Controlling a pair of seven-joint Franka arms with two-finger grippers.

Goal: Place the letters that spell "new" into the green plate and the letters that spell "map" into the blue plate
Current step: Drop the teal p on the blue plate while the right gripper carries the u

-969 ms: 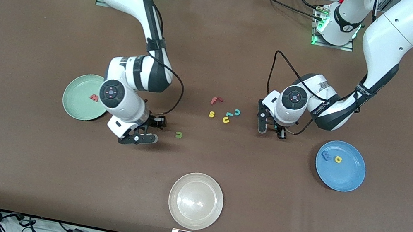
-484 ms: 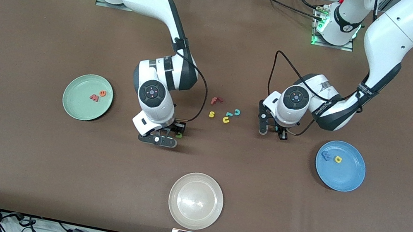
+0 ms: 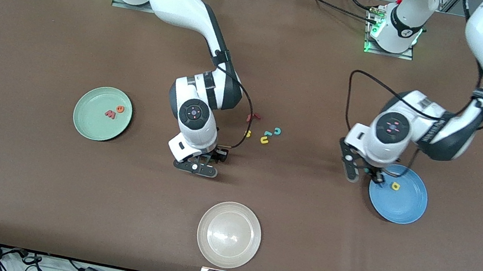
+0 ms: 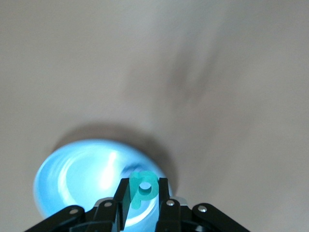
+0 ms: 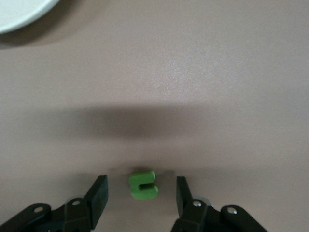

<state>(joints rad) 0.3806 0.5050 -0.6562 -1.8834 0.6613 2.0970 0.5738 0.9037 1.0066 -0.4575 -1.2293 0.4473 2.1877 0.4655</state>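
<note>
Since a second ago, my left gripper [image 4: 142,212] carried the teal p [image 4: 144,187], pinched, over the blue plate [image 3: 401,204]; my right gripper [image 5: 140,195] came down spread around the green n [image 5: 143,185] on the worktop [image 3: 18,177].

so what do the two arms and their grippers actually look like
Both arms are glossy white with dark grey or black joint bands and a round dark wrist cap. A thin black cable loops beside each forearm. The left gripper and right gripper are black, with two slim fingers on bolted linkages.
</note>
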